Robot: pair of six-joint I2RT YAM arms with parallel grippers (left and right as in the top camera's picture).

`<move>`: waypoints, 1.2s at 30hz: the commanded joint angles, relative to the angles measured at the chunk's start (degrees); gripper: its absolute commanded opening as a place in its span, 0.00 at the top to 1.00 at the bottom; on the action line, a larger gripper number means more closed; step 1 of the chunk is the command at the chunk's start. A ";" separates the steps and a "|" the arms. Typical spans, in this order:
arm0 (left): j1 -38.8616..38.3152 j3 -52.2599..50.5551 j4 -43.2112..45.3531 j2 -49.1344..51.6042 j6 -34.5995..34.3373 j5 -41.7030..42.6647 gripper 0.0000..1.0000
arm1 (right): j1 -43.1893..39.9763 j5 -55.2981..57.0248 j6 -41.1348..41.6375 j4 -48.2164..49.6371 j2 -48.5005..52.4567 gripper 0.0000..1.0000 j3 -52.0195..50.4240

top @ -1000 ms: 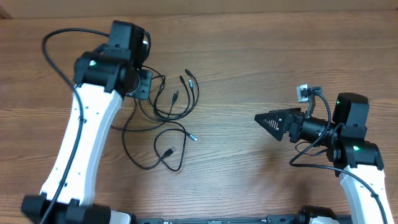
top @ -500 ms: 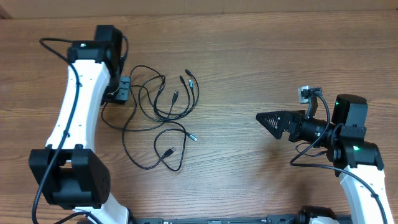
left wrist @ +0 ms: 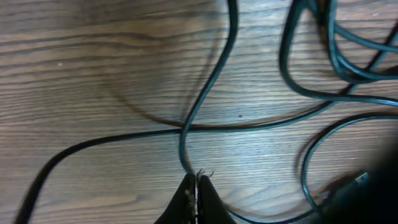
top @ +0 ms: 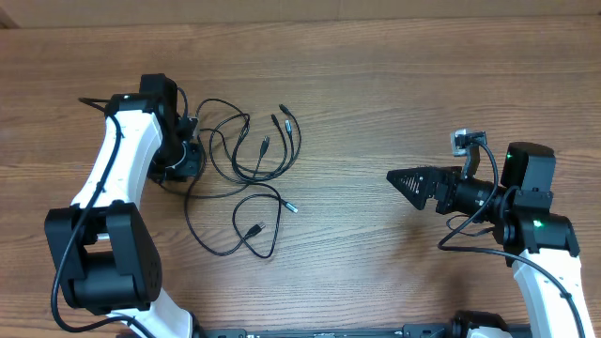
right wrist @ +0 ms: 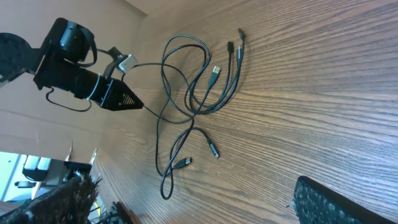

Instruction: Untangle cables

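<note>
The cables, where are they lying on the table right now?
In the overhead view the cables sprawl on the left half of the table, right beside the left gripper, which is shut but holds no strand; the right gripper sits far off.

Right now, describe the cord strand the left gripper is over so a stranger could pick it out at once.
On the wooden table, a tangle of thin black cables lies on the left half. At the tangle's left edge sits the left gripper, jaws shut. The strand is the one passing beneath its fingertips; like its neighbours, it lies loose and ungripped.
</note>
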 commanded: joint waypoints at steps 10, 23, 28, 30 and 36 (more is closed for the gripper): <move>0.15 2.71 7.65 -24.22 8.87 20.24 0.96 | -0.09 0.42 -0.09 0.13 -0.04 0.00 0.24; 0.17 2.51 4.28 -26.53 9.90 6.62 0.00 | -0.09 1.75 -0.13 -0.09 -0.04 0.00 0.24; 0.20 2.51 2.73 -20.59 28.74 6.56 0.13 | -0.09 8.33 -0.50 -1.92 -0.04 0.00 0.24; 0.22 2.51 2.73 -17.99 36.74 4.83 0.14 | -0.09 10.08 -0.52 -2.45 -0.04 0.00 0.24; 1.11 2.51 6.93 -11.78 46.16 -2.32 0.13 | -0.09 10.93 -2.01 -2.49 -0.04 0.00 0.24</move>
